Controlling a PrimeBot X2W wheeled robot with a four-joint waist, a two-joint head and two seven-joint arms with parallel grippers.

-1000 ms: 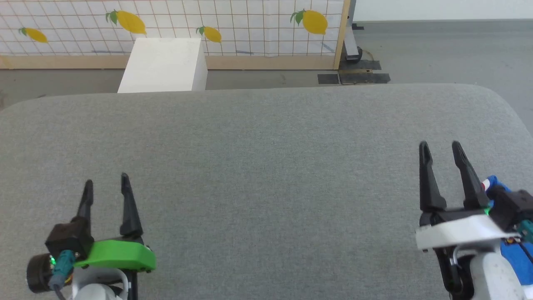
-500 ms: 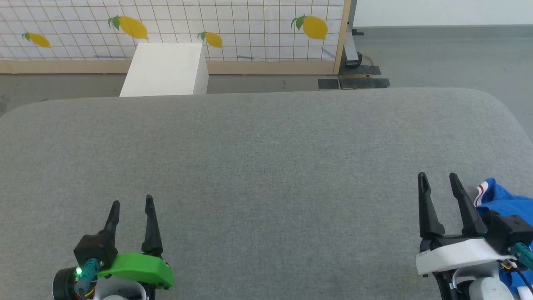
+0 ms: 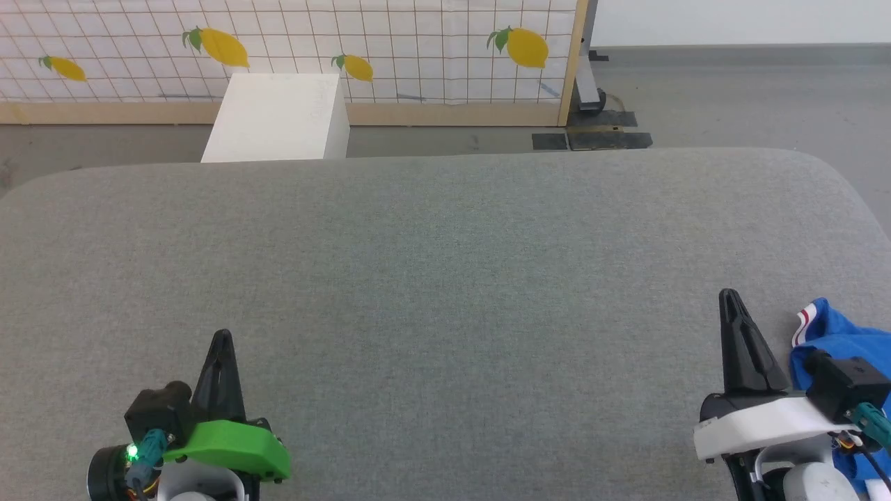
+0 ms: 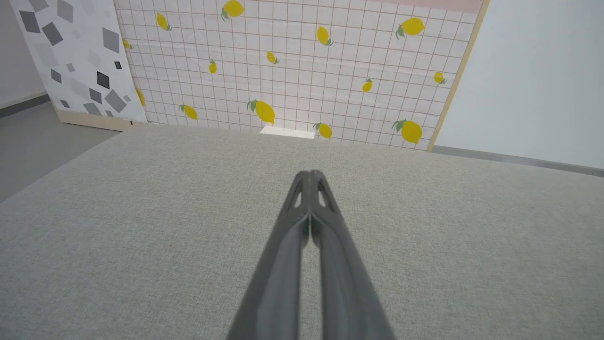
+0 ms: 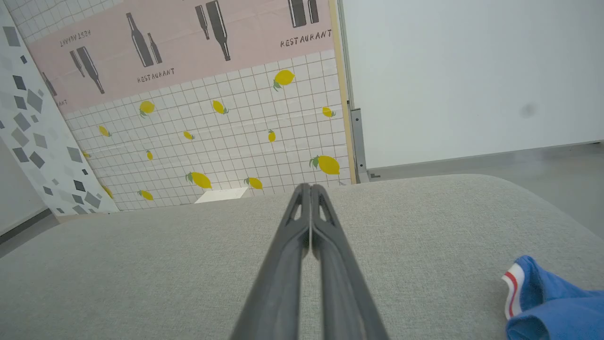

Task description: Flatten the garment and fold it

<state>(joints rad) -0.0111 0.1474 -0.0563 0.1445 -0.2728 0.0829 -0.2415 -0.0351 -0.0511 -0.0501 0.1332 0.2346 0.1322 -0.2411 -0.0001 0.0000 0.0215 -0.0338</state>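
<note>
Head view looks down on the bench (image 3: 445, 278); both wrist views skim low across it, sharing the lemon screen (image 3: 418, 42).

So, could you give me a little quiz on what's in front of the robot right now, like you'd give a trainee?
1. True or false: the blue garment is spread flat across the middle of the grey cushion.
2. Pick one: the garment lies nearer to (a) the left jaws, (b) the right jaws.
3. Fill in: both pairs of jaws are ___ and hold nothing.
Key: 1 false, it lies bunched near the cushion's right edge; 2 b; 3 shut.
</note>
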